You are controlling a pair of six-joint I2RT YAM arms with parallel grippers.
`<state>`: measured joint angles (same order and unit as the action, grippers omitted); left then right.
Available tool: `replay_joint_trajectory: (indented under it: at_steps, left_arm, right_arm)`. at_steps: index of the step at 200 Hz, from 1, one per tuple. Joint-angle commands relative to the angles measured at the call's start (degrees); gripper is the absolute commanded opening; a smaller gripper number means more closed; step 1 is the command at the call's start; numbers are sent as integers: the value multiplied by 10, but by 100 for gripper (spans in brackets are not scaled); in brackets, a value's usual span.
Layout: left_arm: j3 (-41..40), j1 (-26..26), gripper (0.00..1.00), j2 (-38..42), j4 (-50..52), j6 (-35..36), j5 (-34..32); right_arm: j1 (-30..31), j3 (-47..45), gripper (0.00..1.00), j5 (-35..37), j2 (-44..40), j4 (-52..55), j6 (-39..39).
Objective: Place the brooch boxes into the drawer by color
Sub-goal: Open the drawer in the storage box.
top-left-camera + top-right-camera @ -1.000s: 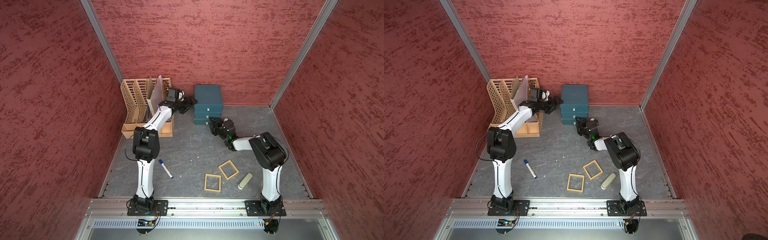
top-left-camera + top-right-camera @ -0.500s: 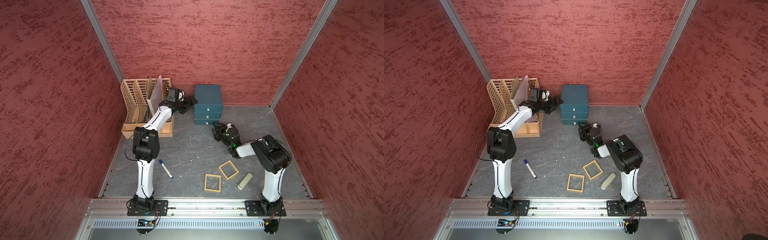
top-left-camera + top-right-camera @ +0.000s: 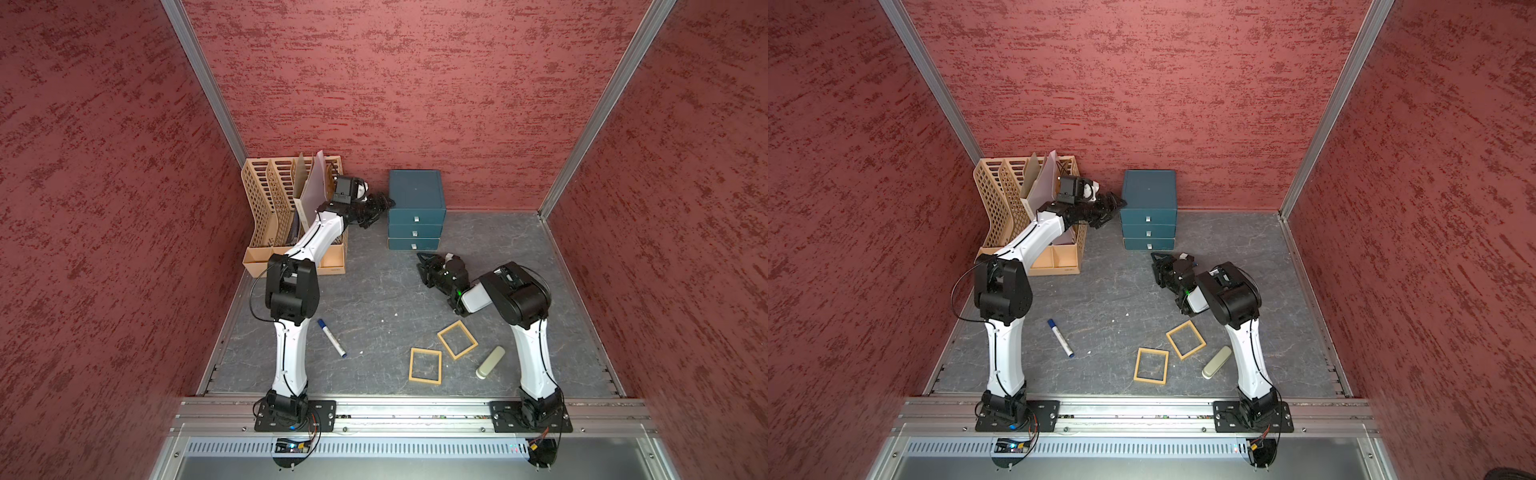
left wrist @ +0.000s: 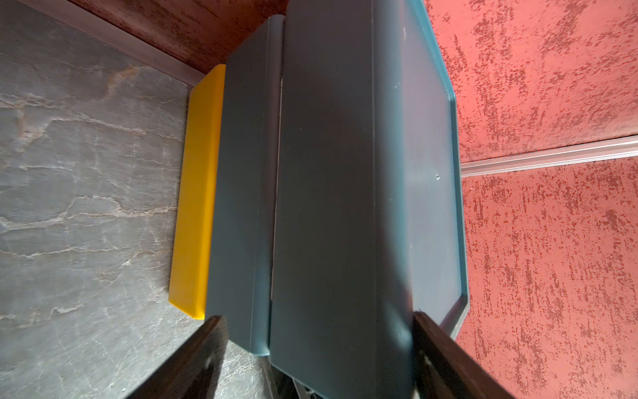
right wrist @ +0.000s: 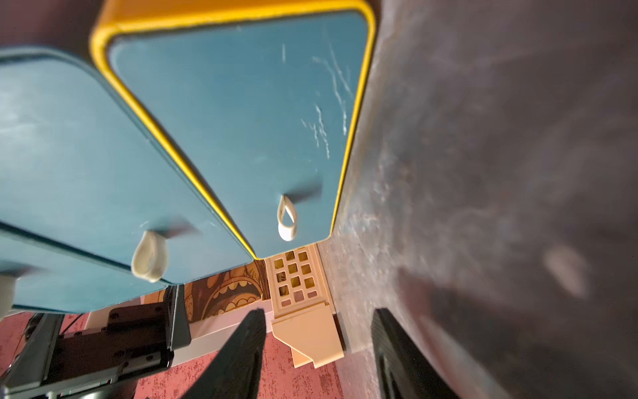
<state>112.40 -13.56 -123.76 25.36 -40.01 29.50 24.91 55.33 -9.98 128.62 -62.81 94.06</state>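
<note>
The drawer (image 3: 415,195) is a dark teal chest of three against the back wall. All three fronts look shut or nearly so, and a yellow rim shows around the bottom one (image 5: 241,121). Two tan-yellow brooch boxes (image 3: 457,338) (image 3: 425,365) lie flat on the floor near the front. My left gripper (image 3: 384,205) stands open at the chest's left side, and its jaws straddle the upper edge (image 4: 317,317). My right gripper (image 3: 423,268) lies low on the floor just in front of the bottom drawer, open with nothing between its fingers (image 5: 241,355).
A tan slotted file rack (image 3: 270,208) with papers stands at the back left, beside my left arm. A blue-capped marker (image 3: 331,337) lies left of the brooch boxes. A pale green cylinder (image 3: 490,362) lies right of them, near my right arm's base.
My right gripper has come down in front of the bottom drawer, and its jaws have narrowed a little. The left arm has not moved.
</note>
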Motion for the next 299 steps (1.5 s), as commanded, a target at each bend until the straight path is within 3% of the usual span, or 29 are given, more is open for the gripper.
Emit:
replay_joint_trajectory:
  at_steps: [1,105,136,193,232,282,299]
  left_arm:
    - [-2,-7,85,-10,66,20,-12]
    - [-3,-7,85,-7,69,21,-12]
    - [-4,-7,85,-5,71,22,-14]
    - [-4,-6,85,-3,70,22,-13]
    - [-5,-6,85,-3,72,24,-12]
    - [-4,-5,85,-2,72,24,-12]
    - [-4,-4,85,-1,72,24,-12]
  right_arm:
    - [-3,28,54,0,20,-16,-1]
    - [-3,91,40,29,72,-20,2]
    - [-4,102,30,46,82,-18,11]
    - [-4,134,29,56,86,9,18]
    - [-5,137,16,62,85,21,17]
    - [-5,133,13,62,70,67,15]
    - [-5,136,6,64,70,71,15]
